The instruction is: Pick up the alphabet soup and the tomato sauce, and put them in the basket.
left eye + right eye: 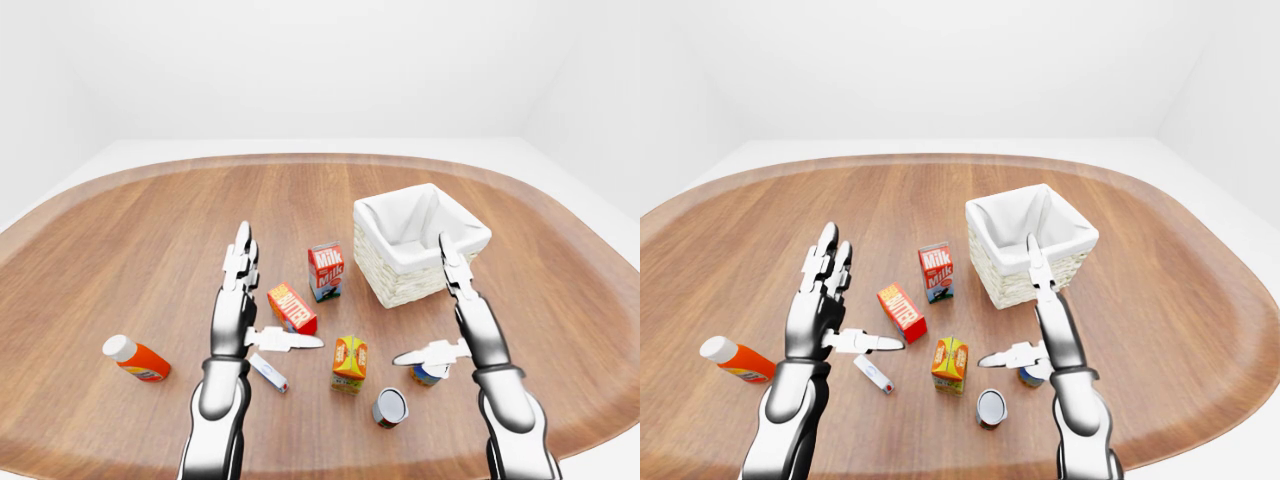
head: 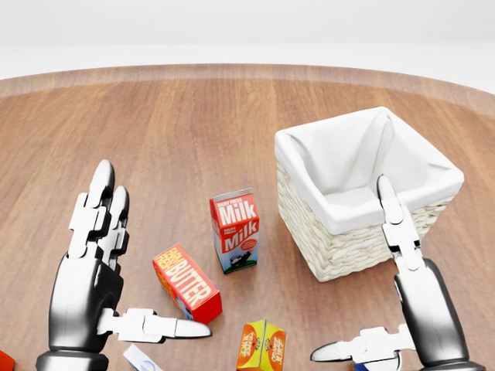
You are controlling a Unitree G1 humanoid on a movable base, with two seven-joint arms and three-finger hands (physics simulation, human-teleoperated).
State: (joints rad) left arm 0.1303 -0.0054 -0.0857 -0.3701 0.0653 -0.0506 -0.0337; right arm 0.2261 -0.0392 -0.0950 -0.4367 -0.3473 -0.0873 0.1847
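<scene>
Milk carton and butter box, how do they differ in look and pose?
The milk carton stands upright; the butter box lies on its long side. The milk carton has blue at its base and a flat top; the butter box is red-orange and flat-ended. Both rest on the wooden table, untouched.

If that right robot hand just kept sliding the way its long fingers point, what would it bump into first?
Most likely the wicker basket: the right robot hand points its fingers up the head view at the basket's near wall. Height is unclear, so it might pass over the rim.

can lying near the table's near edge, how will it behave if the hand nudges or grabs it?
The can lies on its side, round end toward the camera, so a nudge would likely roll it. Its smooth curved wall may slip in three fingers. The table edge is close; it could roll off.
</scene>
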